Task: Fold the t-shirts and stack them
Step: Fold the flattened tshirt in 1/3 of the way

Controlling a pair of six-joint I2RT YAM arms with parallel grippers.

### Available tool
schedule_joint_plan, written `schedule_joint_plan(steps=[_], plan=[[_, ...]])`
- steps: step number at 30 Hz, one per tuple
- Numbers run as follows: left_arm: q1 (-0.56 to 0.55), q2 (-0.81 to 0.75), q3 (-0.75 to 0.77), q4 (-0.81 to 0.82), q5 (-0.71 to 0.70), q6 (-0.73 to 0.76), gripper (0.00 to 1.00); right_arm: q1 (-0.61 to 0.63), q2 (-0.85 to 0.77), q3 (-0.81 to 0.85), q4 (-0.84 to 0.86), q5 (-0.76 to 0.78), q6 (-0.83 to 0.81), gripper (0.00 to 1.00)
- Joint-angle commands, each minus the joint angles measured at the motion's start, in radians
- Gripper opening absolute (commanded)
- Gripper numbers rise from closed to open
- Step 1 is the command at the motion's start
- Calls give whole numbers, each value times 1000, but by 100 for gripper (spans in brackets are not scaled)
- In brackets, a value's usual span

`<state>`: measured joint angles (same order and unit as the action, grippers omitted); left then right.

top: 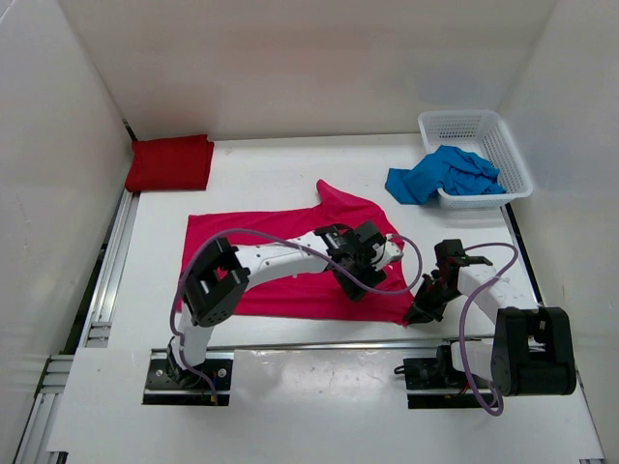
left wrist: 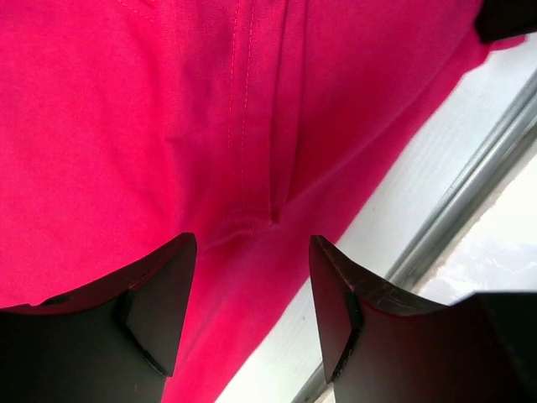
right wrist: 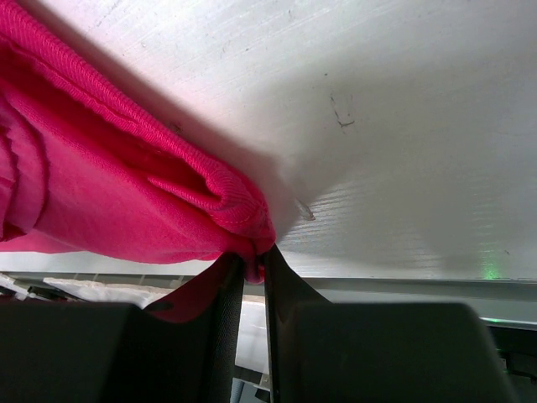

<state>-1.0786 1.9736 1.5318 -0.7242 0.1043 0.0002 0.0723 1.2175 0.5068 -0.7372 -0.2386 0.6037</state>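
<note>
3 shirts show in the overhead view. A dark red shirt (top: 170, 162) lies folded at the back left corner of the table (top: 290, 164). A pink shirt (top: 261, 266) is spread flat across the middle. A crumpled blue shirt (top: 440, 176) spills out of the white basket (top: 508, 145) at back right. The left gripper (top: 361, 269) is over the pink shirt's right part. Only its wrist view shows the jaws standing apart with nothing between them and a stitched seam below. The right gripper (top: 418, 311) sits at that shirt's near right corner. Only its wrist view shows the jaws pinched on the hem there.
</note>
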Motion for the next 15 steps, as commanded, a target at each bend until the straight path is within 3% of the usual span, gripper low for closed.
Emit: schedule_joint_plan(steps=[1, 8, 15], plan=[[-7, 22, 42, 25, 26, 0, 67, -3, 8, -7, 30, 45, 5, 18], [-17, 67, 42, 75, -50, 0, 62, -3, 8, -7, 30, 45, 5, 18], [-17, 76, 42, 86, -113, 0, 27, -3, 8, -16, 30, 45, 5, 18]])
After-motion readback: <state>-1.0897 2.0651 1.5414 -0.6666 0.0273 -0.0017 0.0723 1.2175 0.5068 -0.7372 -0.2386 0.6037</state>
